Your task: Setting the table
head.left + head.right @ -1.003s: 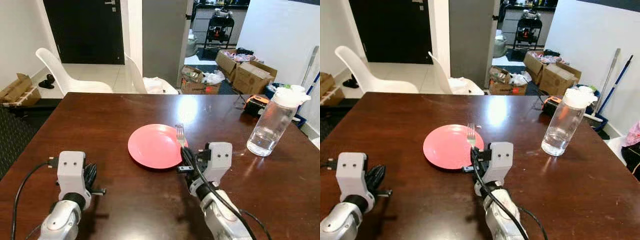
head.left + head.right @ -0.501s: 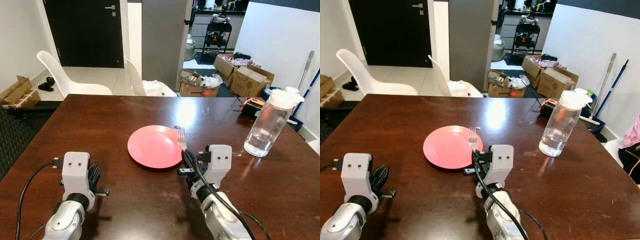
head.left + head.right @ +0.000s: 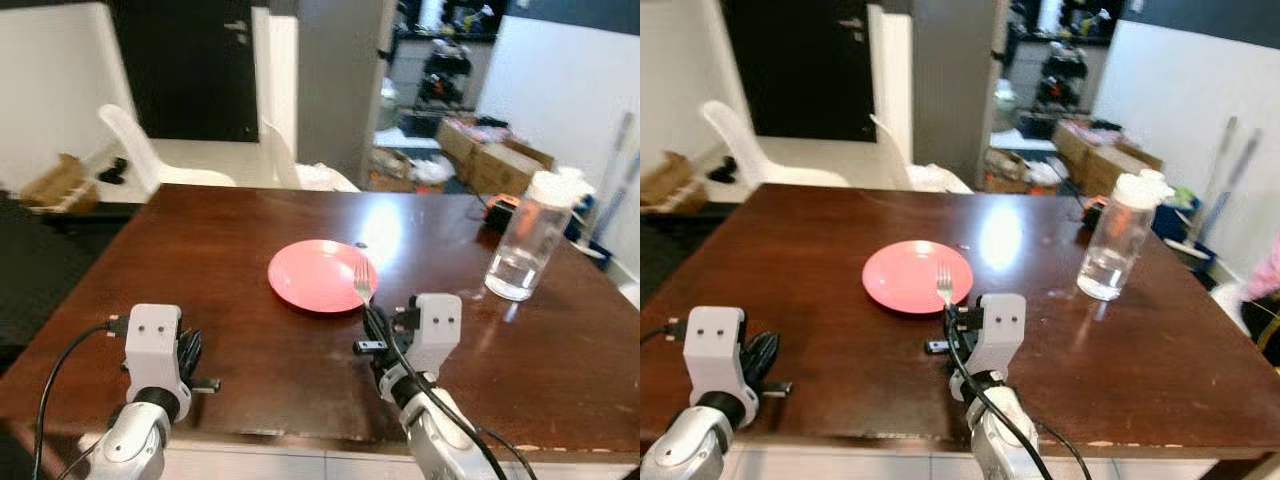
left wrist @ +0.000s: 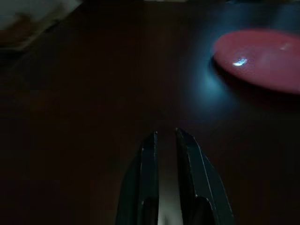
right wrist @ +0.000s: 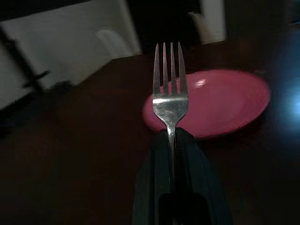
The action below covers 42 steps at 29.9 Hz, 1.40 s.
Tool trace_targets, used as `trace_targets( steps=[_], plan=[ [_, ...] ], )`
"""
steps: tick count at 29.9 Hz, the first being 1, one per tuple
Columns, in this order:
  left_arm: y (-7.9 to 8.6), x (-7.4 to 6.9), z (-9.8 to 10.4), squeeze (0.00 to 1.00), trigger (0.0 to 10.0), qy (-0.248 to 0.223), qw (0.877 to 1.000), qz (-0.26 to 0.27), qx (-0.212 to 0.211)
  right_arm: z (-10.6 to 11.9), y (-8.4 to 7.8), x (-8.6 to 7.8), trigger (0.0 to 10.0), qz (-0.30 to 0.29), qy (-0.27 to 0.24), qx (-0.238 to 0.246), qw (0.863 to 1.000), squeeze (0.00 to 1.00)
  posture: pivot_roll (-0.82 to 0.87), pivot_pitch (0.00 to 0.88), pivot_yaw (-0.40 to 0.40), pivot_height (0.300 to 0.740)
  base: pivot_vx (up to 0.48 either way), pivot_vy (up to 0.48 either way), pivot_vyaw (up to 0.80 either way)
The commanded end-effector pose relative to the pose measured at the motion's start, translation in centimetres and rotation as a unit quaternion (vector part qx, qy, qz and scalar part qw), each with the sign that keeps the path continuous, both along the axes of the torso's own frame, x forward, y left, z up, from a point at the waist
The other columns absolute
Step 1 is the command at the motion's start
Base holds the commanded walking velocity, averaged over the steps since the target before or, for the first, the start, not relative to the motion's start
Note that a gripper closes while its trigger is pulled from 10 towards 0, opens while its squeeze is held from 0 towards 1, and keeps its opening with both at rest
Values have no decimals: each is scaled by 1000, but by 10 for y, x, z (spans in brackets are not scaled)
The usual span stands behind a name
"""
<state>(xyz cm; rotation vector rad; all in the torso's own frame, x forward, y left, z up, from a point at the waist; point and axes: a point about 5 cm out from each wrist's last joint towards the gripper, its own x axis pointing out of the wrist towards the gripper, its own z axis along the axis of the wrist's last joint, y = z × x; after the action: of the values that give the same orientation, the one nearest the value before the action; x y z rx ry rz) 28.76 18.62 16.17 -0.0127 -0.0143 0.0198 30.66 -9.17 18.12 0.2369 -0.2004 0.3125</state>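
Fork [image 5: 169,89] — clamped by its handle in your right gripper [image 5: 174,136], tines pointing forward and up, head of the fork well clear of the fingers. It hangs over the table near the robot's edge, just short of the pink plate [image 3: 318,275], on the plate's right side as you look down from the head.

Plate: bare, sitting flat near the middle of the dark wooden table [image 3: 220,250]. A water bottle [image 3: 527,242] with a white cap stands well off to the right, apart from both plate and fork.

Risks, as you'd judge them from here:
- The grip is on the thin handle only, with the long head overhanging. You could see the fork pivot or slide in the fingers if you lower it tines-first onto the wood.
- The tines are close to the plate's rim. Push forward while lowering and you may nudge the plate or land the fork on its edge, not beside it.
- The head views are soft, so your read of the gap between fork and plate is loose; the right wrist view is the better guide.
- Let go too high and the fork will likely bounce or skid on the polished top.

Right gripper: closed narrow, both fingers pinching the handle.

Left gripper [image 4: 165,138]: low over bare table to the left of the plate, fingers drawn close with just a thin gap, holding nothing, idle.
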Motion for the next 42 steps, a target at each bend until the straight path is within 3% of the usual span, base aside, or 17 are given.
trace_targets(
  steps=[1,12,29,42],
  plan=[
    [-3,-1,0,0,10000,-1,1000,-7,0,-5,-4,-1,10000,-9,8,-1,1000,0,75,91,44,740,-420,0,0],
    [-4,-1,0,0,10000,-1,1000,-8,0,-7,-3,-1,10000,-10,11,4,1000,0,78,94,47,740,-374,0,0],
    [-8,-1,0,0,10000,0,1000,-22,0,-7,-4,0,10000,-9,17,27,999,0,81,92,48,740,0,0,0],
    [0,-2,-12,0,10000,22,1000,-6,15,-19,-7,-1,10000,-6,34,20,999,0,77,95,45,740,0,0,0]
  ],
)
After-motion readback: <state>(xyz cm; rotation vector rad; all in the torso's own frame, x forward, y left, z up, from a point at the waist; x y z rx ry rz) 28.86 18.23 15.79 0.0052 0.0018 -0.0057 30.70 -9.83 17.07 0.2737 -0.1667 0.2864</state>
